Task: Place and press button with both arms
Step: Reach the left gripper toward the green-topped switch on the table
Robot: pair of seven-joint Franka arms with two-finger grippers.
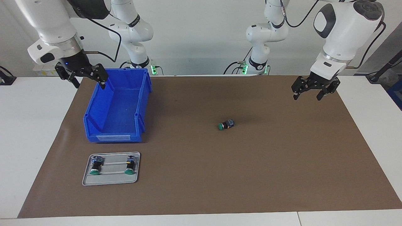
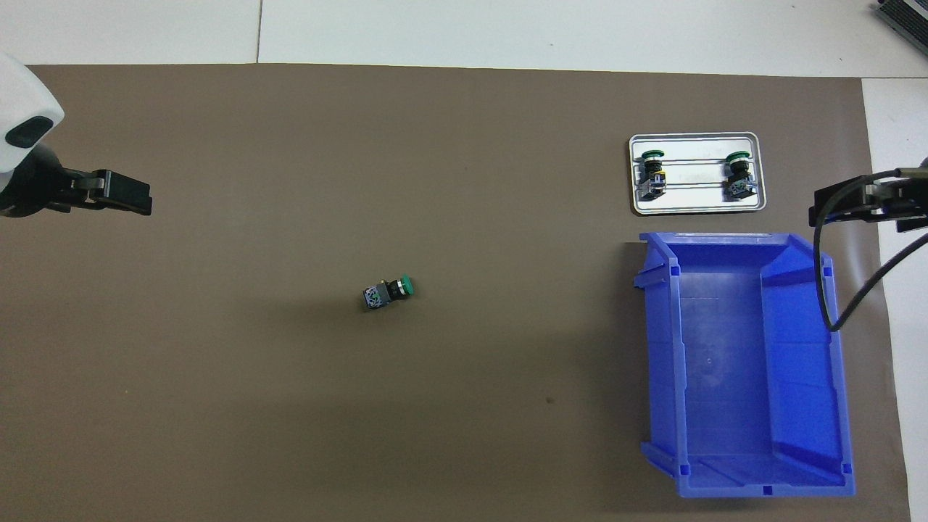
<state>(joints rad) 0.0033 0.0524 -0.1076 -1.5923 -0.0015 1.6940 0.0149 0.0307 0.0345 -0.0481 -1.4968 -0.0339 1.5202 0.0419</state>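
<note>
Facing view, read from its left edge across: the right gripper (image 1: 88,80) hangs in the air over the corner of the blue bin (image 1: 116,106) that lies farthest from the robots, its fingers spread apart and holding nothing. That open bin sits on the brown mat (image 1: 251,175) toward the right arm's end of the table, with nothing inside it. Farther from the robots than the bin, just beside it, lies a small metal tray (image 1: 110,181) carrying two green-capped buttons (image 1: 95,165) side by side, caps pointing away from the robots. Near the middle of the mat, well apart from bin and tray, the button (image 1: 225,125) lies on its side, green cap turned toward the right arm's end and away from the robots, blue terminal end toward the left arm's end. No gripper touches it. At the left arm's end, the left gripper (image 1: 306,92) hangs over the mat, fingers apart and empty.
</note>
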